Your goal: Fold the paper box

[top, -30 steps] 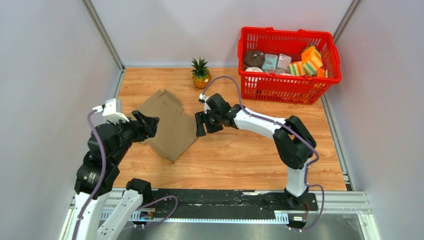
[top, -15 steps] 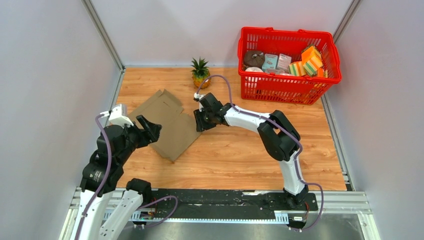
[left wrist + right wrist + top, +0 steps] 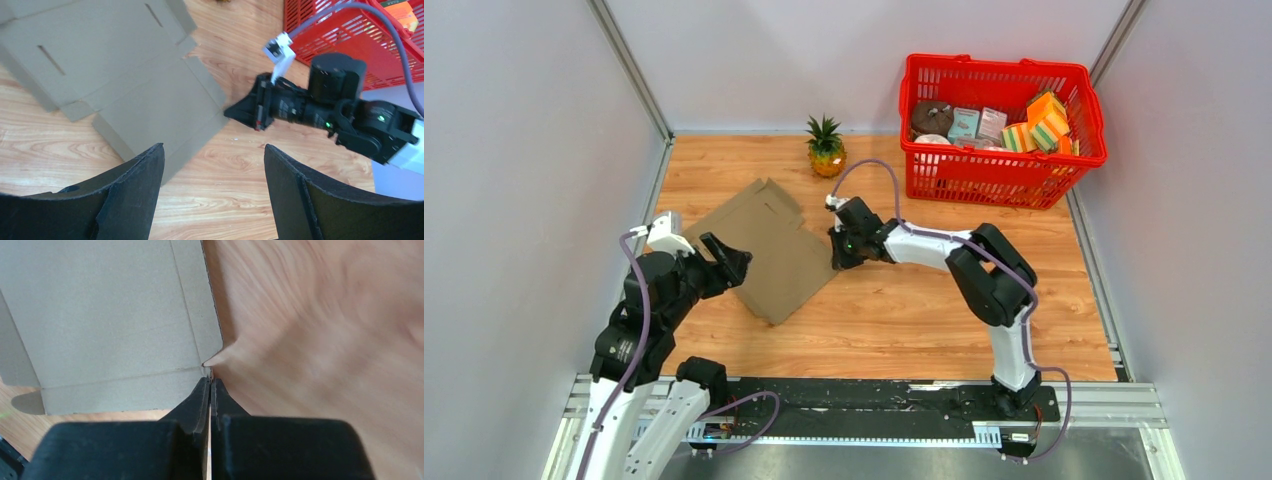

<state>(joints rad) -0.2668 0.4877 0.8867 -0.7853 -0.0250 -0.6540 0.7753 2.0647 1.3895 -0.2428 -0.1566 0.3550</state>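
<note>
in the top view the left hand [image 3: 727,262] sits left of centre, over the near-left edge of the paper box [image 3: 769,250]. its fingers are spread wide apart and hold nothing. from the left wrist view the left hand [image 3: 212,155] frames bare wood, with the lower right edge of the paper box [image 3: 125,75] running under the left finger [image 3: 135,195].

the box lies flat and unfolded on the surface [image 3: 904,310], centre-left of the frame, turned like a diamond. one corner points to the lower centre and its flaps reach toward the upper left. its left edges lie near the surface's left border. a pineapple [image 3: 825,146] stands at the upper centre, just beyond the box's upper flaps and apart from them.

the right hand [image 3: 836,258] meets the box at its right corner. in the right wrist view the right hand [image 3: 210,382] has its fingers pressed together, clamped on the thin edge of the paper box [image 3: 110,315] where a flap notch ends.

right of that corner, bare wood stretches across the centre and lower right. the red basket [image 3: 907,100] fills the upper right, well apart from the box, with small packages inside.
</note>
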